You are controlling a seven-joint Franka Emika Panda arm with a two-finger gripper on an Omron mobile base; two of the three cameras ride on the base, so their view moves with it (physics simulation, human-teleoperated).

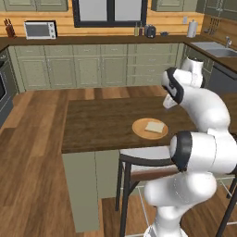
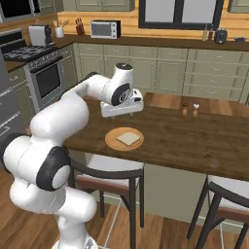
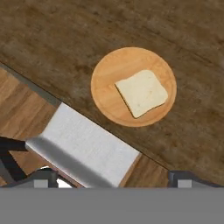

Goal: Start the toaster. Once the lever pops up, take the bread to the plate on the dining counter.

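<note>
- We see the bread [image 3: 141,92] lying flat on the plate [image 3: 107,74], slightly toward the plate's right side in the hand view; nothing grips it.
- The plate rests on the dining counter [image 1: 102,122], near the counter's front edge; in the left base view it sits at centre right of the frame, in the right base view [image 2: 113,141] at centre.
- Our gripper [image 3: 113,177] hangs above the plate with its jaws spread wide and nothing between them; its two dark finger tips [image 3: 41,178] stand far apart at the bottom corners of the hand view, well clear of the bread.
- In the right base view the hand [image 2: 121,108] hovers just above and behind the plate, at upper centre of the frame; in the left base view the arm's elbow covers most of it.
- A stool with a pale grey seat [image 3: 87,146] stands tucked against the counter's front edge, directly below the plate in the hand view; a second stool [image 2: 228,189] shows at lower right of the right base view.
- Two small shakers [image 2: 190,109] stand side by side on the counter top, to the right of the plate and well apart from it.
- The toaster [image 1: 150,31] stands on the wall counter at upper left of the right base view, beside the stove; a white microwave [image 1: 40,29] sits at upper left of the left base view.
- A sink [image 1: 217,48] fills the upper right corner of the left base view; a stove [image 2: 41,68] shows at upper left of the right base view.
</note>
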